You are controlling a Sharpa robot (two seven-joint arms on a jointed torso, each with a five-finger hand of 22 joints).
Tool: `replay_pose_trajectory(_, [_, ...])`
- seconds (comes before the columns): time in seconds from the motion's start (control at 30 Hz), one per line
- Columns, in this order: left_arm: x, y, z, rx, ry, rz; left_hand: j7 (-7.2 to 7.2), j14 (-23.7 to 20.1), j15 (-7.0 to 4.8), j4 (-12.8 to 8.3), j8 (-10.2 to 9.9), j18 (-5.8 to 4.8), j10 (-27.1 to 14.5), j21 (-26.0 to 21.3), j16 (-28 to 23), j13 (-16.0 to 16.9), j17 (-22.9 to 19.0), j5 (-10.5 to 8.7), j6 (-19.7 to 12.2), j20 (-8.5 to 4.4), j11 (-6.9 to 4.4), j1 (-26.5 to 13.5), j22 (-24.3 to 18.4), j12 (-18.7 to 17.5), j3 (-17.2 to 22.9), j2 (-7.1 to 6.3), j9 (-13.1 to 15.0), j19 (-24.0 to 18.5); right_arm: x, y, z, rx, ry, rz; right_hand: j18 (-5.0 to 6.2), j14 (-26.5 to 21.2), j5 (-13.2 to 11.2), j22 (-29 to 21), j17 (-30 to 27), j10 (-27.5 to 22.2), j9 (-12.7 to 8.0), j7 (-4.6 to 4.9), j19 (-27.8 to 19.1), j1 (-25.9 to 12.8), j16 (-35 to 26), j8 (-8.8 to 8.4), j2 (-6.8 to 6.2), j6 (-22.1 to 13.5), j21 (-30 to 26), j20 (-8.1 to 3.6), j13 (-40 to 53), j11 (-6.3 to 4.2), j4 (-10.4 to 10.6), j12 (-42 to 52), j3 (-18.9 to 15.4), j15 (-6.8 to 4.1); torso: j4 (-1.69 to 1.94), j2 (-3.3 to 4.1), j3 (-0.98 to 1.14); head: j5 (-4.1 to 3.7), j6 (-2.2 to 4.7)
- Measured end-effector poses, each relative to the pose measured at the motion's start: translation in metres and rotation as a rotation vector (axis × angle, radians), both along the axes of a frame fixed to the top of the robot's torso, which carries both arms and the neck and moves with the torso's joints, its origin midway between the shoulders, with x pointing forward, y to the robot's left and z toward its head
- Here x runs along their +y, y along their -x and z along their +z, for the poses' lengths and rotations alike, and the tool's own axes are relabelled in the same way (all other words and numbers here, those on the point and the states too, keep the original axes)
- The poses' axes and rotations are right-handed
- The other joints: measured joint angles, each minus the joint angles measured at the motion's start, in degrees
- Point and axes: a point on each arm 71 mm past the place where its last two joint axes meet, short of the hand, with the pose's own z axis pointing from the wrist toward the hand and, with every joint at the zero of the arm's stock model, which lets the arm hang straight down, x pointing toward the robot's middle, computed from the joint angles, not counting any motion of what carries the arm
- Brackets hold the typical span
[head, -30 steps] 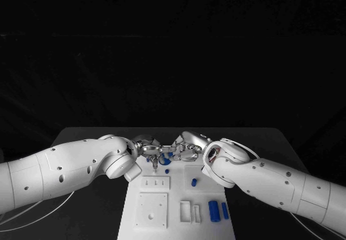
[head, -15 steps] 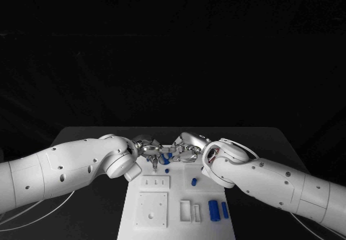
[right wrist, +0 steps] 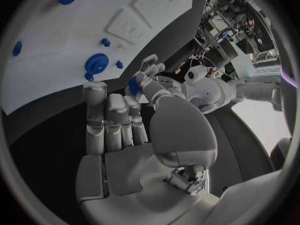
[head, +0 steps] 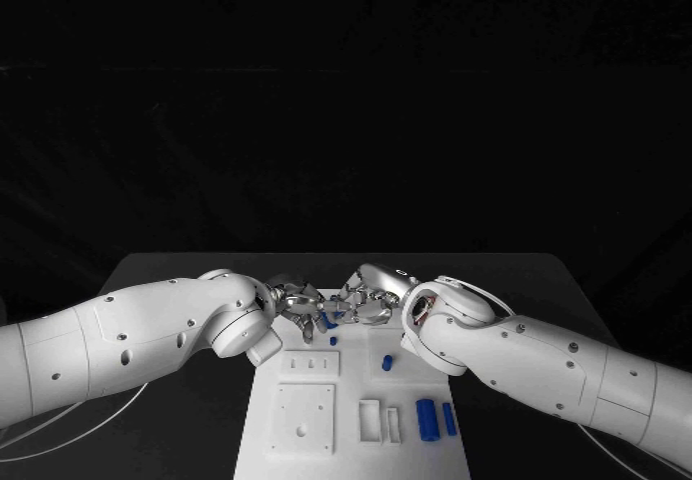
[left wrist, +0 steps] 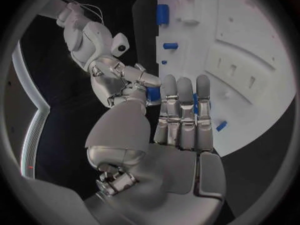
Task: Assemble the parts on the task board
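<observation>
The job looks only partly done. On the white task board (head: 346, 400), some blue parts already stand in place near the far end, like a round blue piece (right wrist: 96, 62). Others lie loose: a thick blue cylinder (head: 427, 419) and a thin blue rod (head: 450, 420) near the front right, and a short blue peg (head: 387, 364) in the middle.

Both hands meet over the far end of the board. The left hand (head: 299, 301) pinches a small blue part (right wrist: 134, 85) between its fingertips (the right wrist view shows this well). The right hand (head: 368, 298) has its fingers curled around something blue (left wrist: 152, 94) too, seen from the left wrist. I cannot tell if this is one shared piece or two.

The head view shows the whole board and the loose parts, but the hands hide what they hold. The wrist views show the blue in the fingers.
</observation>
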Motion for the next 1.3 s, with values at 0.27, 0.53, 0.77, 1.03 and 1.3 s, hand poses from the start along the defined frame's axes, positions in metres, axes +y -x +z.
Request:
replay_pose_trajectory(0.27, [-0.0004,0.0001,-0.0006,0.004,-0.015,0.002,-0.01,0.0,0.0,-0.54,0.0,0.0,0.0,-0.22,0.21,0.0,0.0,0.0,0.01,0.0,0.0,0.94,0.31,0.0,-0.51,0.94,0.0,0.0,0.001,0.0004,-0.0007,0.005,0.005,0.002,0.0,0.0,0.0,0.0,0.0,0.0,0.01,0.0,0.0,0.15,0.0,-0.19,-0.15,0.0,0.0,0.0,0.0,0.01,0.0,0.0,0.0,0.0,-0.04,0.01,0.01,-0.03,-0.08])
replay_pose_trajectory(0.53, [-0.0008,0.0004,-0.0003,0.005,-0.017,0.001,-0.21,0.0,0.0,-2.36,0.0,0.0,0.0,-0.49,0.21,-0.09,0.01,0.91,0.21,0.0,0.0,2.45,0.59,0.0,-0.34,4.07,-0.28,0.0,0.0014,0.0008,-0.0027,0.014,0.016,0.003,0.0,0.0,-0.03,-0.01,-0.01,0.01,0.01,0.0,0.0,0.15,0.0,0.01,-0.16,0.0,0.0,0.0,0.0,0.01,-0.07,0.0,-0.07,0.0,-0.04,0.01,-0.01,-0.08,-0.16])
replay_pose_trajectory(0.77, [-0.0011,0.001,0.0,0.004,-0.011,-0.001,-0.01,-0.97,0.12,-4.22,-1.28,0.0,-0.77,-1.17,-0.54,-0.64,-0.28,8.36,-0.44,0.41,-0.02,4.4,0.59,-0.92,1.52,5.53,-1.31,-0.44,0.0012,0.0008,-0.0043,0.02,0.024,0.002,0.0,0.0,0.25,-0.01,-0.01,0.0,0.0,0.0,0.0,0.13,0.0,0.06,-0.18,0.0,0.0,0.0,-0.01,0.02,0.1,0.0,0.09,0.01,0.0,0.02,-0.05,-0.13,-0.31])
replay_pose_trajectory(1.03, [-0.0019,0.0015,0.0002,0.009,-0.004,-0.013,0.52,-1.73,0.71,-8.68,-3.17,0.0,-1.21,-2.47,-2.05,-2.88,-1.03,16.55,-1.54,0.62,0.46,5.48,0.12,-4.02,5.99,5.4,-4.91,-1.03,0.0011,0.0006,-0.0055,0.024,0.03,0.0,0.0,0.0,0.24,-0.01,-0.01,0.09,0.01,0.0,0.0,0.2,0.0,0.06,-0.26,0.0,0.0,0.0,-0.01,0.1,0.1,0.0,0.09,0.01,0.03,0.03,-0.07,-0.02,-0.39])
replay_pose_trajectory(1.3, [-0.0013,0.0013,0.0,0.015,-0.005,-0.02,0.7,-1.73,0.71,-9.4,-2.8,0.0,-0.93,-2.47,-2.05,-3.57,-1.03,16.65,-1.73,0.82,0.73,4.87,0.8,-4.83,5.91,6.01,-5.91,-1.23,0.0018,0.001,-0.0059,0.025,0.031,0.002,0.0,0.0,0.24,-0.01,-0.01,0.09,0.03,0.0,0.0,0.19,0.0,0.06,-0.26,0.01,0.0,0.0,-0.01,0.11,0.09,0.0,0.09,0.01,0.02,0.04,-0.05,0.02,-0.51])
